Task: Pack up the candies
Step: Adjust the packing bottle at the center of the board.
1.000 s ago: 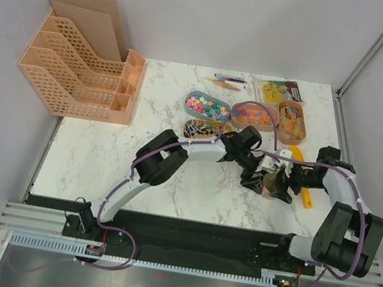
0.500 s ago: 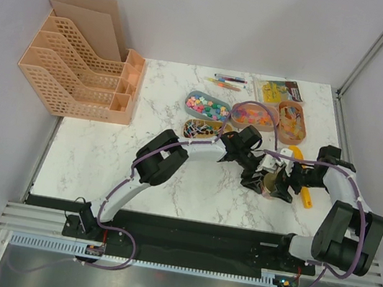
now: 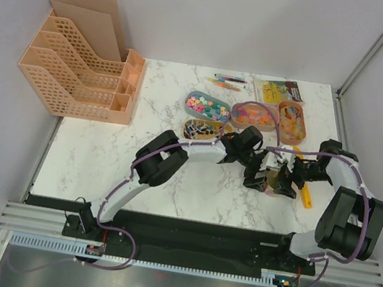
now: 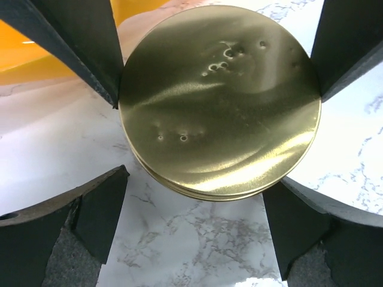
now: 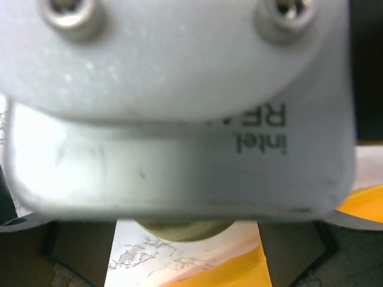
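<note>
Top external view: a second ago a small round tin top showed between the two grippers; now the left one has opened wider and we can still make it out. The right arm's wrist has swung a little further from the bases.

The white marble-veined table (image 3: 103,151) is smooth and glossy. At its far left stands a peach plastic file rack (image 3: 79,71), latticed and stepped. The candies (image 3: 208,107) lie in oval trays at the far middle of the table, tiny bright pieces, apart from both grippers.

In the left wrist view we see a round gold lid (image 4: 218,101), brushed metal with a few small dimples. The left gripper (image 4: 194,185) stands spread wide, with marble showing between its left finger and the lid; it holds nothing. Across from it, the right gripper (image 5: 185,254) has its dark, matte fingers (image 4: 90,54) set against the lid's rim on both sides. A glossy yellow-orange scoop (image 4: 36,54) lies just beside. A smooth grey camera housing (image 5: 179,89) fills most of the right wrist view.
</note>
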You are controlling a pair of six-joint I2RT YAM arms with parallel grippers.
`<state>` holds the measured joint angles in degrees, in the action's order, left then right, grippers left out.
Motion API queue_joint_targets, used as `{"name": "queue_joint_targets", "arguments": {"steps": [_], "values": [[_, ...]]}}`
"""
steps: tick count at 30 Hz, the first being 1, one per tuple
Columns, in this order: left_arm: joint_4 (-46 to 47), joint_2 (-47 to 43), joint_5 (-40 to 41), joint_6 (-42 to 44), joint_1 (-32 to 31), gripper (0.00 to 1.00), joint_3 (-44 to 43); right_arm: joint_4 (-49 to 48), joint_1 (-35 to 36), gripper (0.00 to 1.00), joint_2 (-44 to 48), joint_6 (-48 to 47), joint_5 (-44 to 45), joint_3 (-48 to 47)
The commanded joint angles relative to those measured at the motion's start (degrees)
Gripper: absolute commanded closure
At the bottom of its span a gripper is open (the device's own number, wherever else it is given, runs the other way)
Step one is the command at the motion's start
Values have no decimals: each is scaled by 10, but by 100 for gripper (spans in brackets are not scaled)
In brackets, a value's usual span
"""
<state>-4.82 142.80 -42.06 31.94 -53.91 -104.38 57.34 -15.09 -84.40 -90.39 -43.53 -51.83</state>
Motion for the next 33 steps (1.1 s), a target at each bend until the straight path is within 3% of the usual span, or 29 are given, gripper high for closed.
{"name": "queue_joint_targets", "arguments": {"steps": [1, 7, 15, 22, 26, 30, 31, 32, 33], "values": [[-346, 195, 319, -116, 29, 0, 102, 82, -1, 58, -20, -1, 36, 5], [-350, 203, 313, -119, 31, 0, 102, 85, -26, 59, -38, -11, 53, -2], [-318, 71, 117, -47, 26, 0, 173, 92, -74, 61, -117, -49, 65, -34], [-310, -27, 62, -79, 25, 0, 172, 152, -75, 59, -148, -88, 22, -89], [-309, -76, 54, -95, 25, 0, 170, 198, -71, 53, -158, -110, 15, -104], [-310, -105, 41, -106, 28, 0, 169, 224, -65, 36, -144, -140, 13, -98], [-310, -109, 39, -108, 28, 0, 171, 229, -64, 16, -140, -149, 10, -94], [-309, -112, 38, -109, 28, 0, 172, 233, -63, 3, -134, -150, 8, -93], [-310, -113, 37, -109, 28, 0, 172, 233, -62, 2, -131, -152, 7, -92]]}}
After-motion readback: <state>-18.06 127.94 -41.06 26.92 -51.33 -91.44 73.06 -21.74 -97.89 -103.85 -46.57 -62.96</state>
